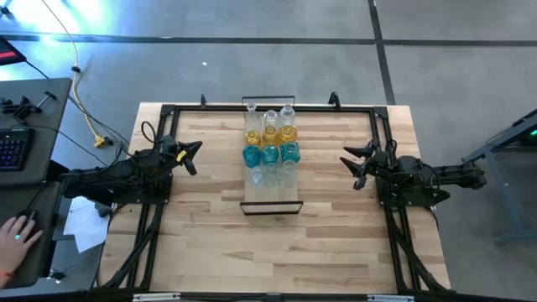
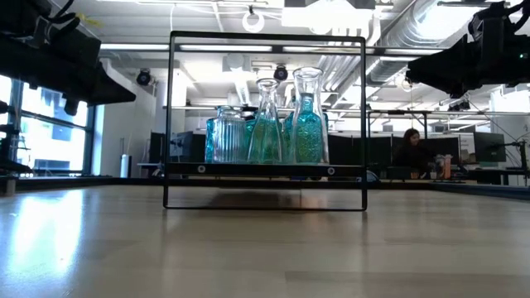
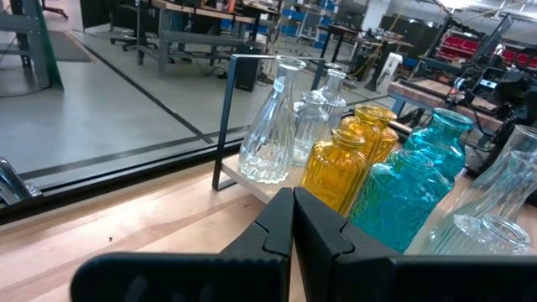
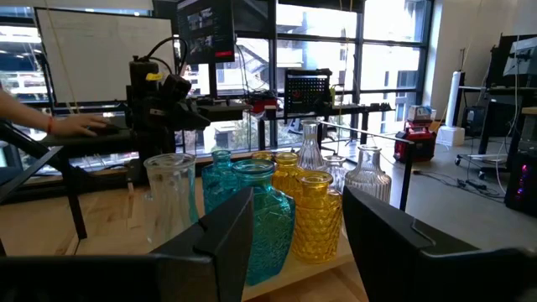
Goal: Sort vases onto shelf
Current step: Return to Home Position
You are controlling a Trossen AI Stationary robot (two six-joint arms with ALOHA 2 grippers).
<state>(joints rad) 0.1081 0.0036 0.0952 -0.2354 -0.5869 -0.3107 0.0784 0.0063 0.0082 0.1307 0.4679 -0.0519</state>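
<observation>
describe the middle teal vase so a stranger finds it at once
The shelf stands at the table's centre, holding vases in rows by colour. The teal row sits between the amber row and a clear row; the middle teal vase alone has a teal neighbour on each side.

A robotics lab in an open industrial office: bare concrete floor [image 1: 252, 59], exposed ceiling ducts [image 2: 418, 29], tall windows [image 4: 336, 50], desks with monitors [image 2: 489, 149], and an operator's keyboard [image 1: 13, 147] at the table's [image 1: 210, 243] 9 o'clock.
</observation>
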